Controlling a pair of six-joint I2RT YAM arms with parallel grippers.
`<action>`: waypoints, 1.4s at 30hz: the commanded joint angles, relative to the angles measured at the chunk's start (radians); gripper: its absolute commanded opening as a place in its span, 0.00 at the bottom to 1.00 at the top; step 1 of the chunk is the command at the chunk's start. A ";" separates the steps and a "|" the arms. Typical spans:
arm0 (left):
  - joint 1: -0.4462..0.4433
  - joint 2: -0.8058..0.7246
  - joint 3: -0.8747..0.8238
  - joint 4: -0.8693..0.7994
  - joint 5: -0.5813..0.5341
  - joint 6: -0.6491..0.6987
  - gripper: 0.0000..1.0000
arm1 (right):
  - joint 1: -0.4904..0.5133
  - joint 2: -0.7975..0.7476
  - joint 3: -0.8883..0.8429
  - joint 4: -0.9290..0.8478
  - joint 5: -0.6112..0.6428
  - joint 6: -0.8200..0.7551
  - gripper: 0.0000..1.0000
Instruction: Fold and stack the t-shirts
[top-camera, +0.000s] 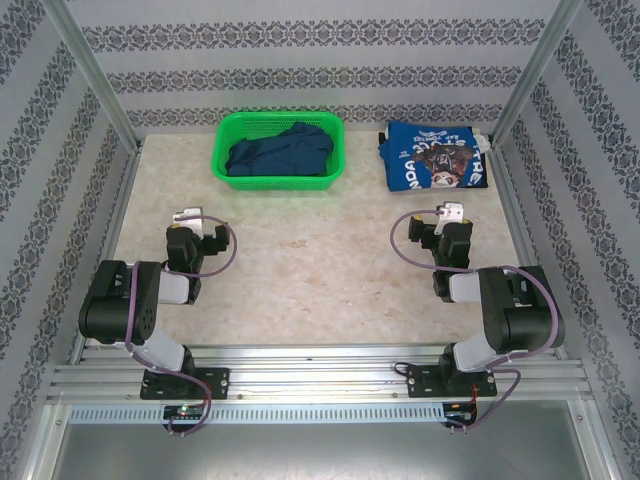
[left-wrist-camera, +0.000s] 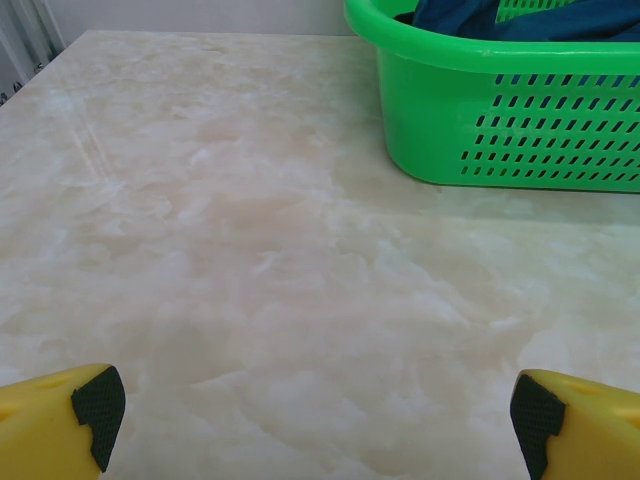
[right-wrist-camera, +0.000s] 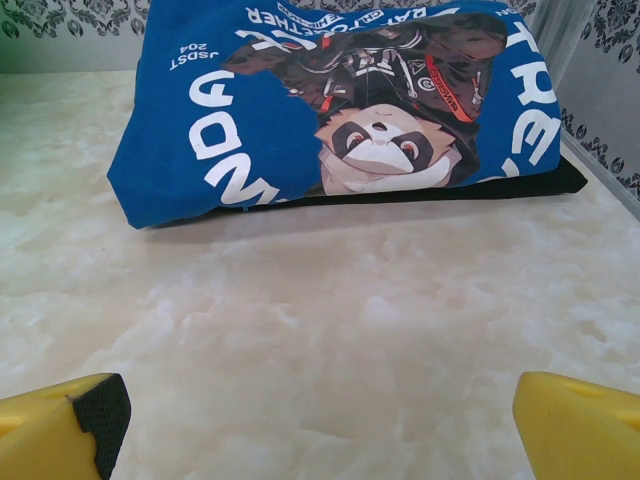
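Wide open and holding nothing, the left gripper (left-wrist-camera: 315, 415) shows its two yellow fingers (left-wrist-camera: 45, 425) far apart at the bottom corners of the left wrist view. The table top shows between them. The right gripper (right-wrist-camera: 320, 420) is wide open too, and nothing is in it.

The dark navy t-shirt (top-camera: 282, 150) lies in a crumpled heap inside the green basket (top-camera: 222, 150). It is not folded. The bright blue t-shirt (top-camera: 437, 158) lies folded on the table, well to the right of the basket and at the same far end. It has white letters and a dark picture with a cartoon face on top. In the right wrist view a thin black layer (right-wrist-camera: 520, 185) shows under its near edge. I cannot tell what that is.

The basket is green plastic with rows of little slots in its side. It stands at the far end of the table (top-camera: 320, 290), a bit left of the middle. The left gripper is on the near side of the basket, by its left corner, and apart from it. The right gripper is nearer than the basket and off to its right. It faces the blue t-shirt and does not touch it.

The table top is pale and looks like marble. Walls (top-camera: 320, 40) with gray flowery stripes stand behind the basket and on both sides.
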 joint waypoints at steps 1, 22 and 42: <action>-0.010 -0.042 0.025 -0.042 0.018 0.034 1.00 | 0.030 -0.060 0.033 -0.037 0.048 -0.023 0.98; -0.287 0.456 1.656 -1.667 -0.085 -0.146 0.99 | 0.538 -0.452 0.535 -1.257 0.007 0.228 0.98; -0.234 1.065 2.249 -1.869 0.043 -0.197 0.83 | 0.566 -0.529 0.406 -1.284 -0.009 0.249 0.98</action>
